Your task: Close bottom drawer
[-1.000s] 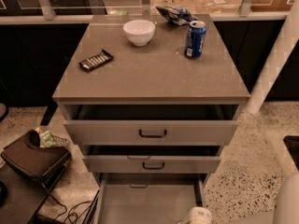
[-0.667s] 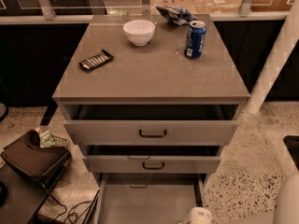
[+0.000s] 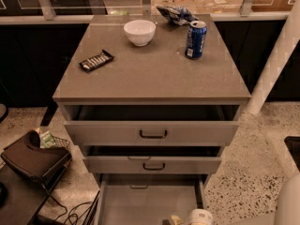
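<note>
The grey cabinet (image 3: 150, 74) has all three drawers open. The bottom drawer (image 3: 150, 203) is pulled out farthest. I see its bare grey floor and side walls, and it runs off the lower edge of the view, so its front end is cut off. My gripper (image 3: 191, 217) shows only as white and pale parts at the bottom edge, over the drawer's right near corner. Part of my pale arm (image 3: 288, 203) fills the bottom right corner.
The top drawer (image 3: 152, 132) and middle drawer (image 3: 152, 165) stick out above the bottom one. On the cabinet top are a white bowl (image 3: 139, 32), a blue can (image 3: 196, 39), a dark snack bar (image 3: 96, 60) and a chip bag (image 3: 176, 14). A dark bag (image 3: 33, 161) and cables lie on the floor at left.
</note>
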Robot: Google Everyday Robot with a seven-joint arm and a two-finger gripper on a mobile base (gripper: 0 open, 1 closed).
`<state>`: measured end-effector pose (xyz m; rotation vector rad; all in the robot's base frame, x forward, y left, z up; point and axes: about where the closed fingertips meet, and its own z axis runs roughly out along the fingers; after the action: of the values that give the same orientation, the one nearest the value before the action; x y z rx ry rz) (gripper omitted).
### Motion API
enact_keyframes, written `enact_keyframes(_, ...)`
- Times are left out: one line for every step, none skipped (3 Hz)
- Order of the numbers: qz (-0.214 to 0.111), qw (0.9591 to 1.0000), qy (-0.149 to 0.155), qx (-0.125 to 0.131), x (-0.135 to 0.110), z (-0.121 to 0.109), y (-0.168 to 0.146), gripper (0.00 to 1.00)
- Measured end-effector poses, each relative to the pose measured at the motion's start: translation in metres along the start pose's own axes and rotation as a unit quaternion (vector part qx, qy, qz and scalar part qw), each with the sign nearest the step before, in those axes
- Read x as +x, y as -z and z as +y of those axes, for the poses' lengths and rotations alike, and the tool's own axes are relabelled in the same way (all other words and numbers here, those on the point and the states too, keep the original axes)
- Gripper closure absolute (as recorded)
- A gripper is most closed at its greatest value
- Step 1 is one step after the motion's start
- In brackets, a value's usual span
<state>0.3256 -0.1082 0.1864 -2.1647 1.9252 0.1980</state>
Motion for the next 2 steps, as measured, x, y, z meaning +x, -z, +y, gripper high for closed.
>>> enact_keyframes(0.004,1.0000,-0.003,0.004,0.0008,-0.0031,-0.0024,0.00)
enact_keyframes(0.015,0.9996,0.001,0.023,0.0045,-0.0086,-0.0062,0.00)
